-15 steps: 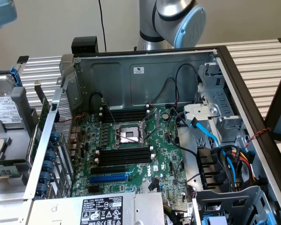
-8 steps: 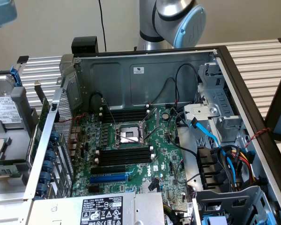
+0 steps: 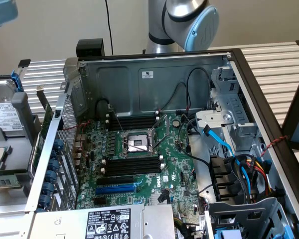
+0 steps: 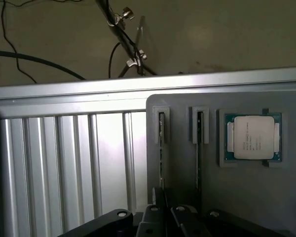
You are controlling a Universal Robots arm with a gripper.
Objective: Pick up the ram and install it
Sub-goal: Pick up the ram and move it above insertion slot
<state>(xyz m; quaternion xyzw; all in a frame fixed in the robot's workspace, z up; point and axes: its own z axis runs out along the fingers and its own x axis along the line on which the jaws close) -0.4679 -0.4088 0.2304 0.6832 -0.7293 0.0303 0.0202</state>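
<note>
The ram (image 4: 161,148) stands on edge in a slot of a grey tray (image 4: 180,163), seen as a thin green strip. My gripper (image 4: 163,205) sits over the stick's near part, its dark fingers drawn close on either side, and the stick runs under them. A second stick (image 4: 200,143) stands in the neighbouring slot, apart from the fingers. In the exterior view the open computer case shows the green motherboard (image 3: 174,149) with long black memory slots (image 3: 134,164) below the processor socket (image 3: 137,143). The arm's joint (image 3: 187,22) rises behind the case.
A processor chip (image 4: 254,137) lies in a square pocket of the tray. The tray rests on a ribbed aluminium table (image 4: 64,163), with cables on the floor beyond its edge. The case holds bundled cables (image 3: 244,169), a drive cage (image 3: 229,109) and a power supply (image 3: 109,224).
</note>
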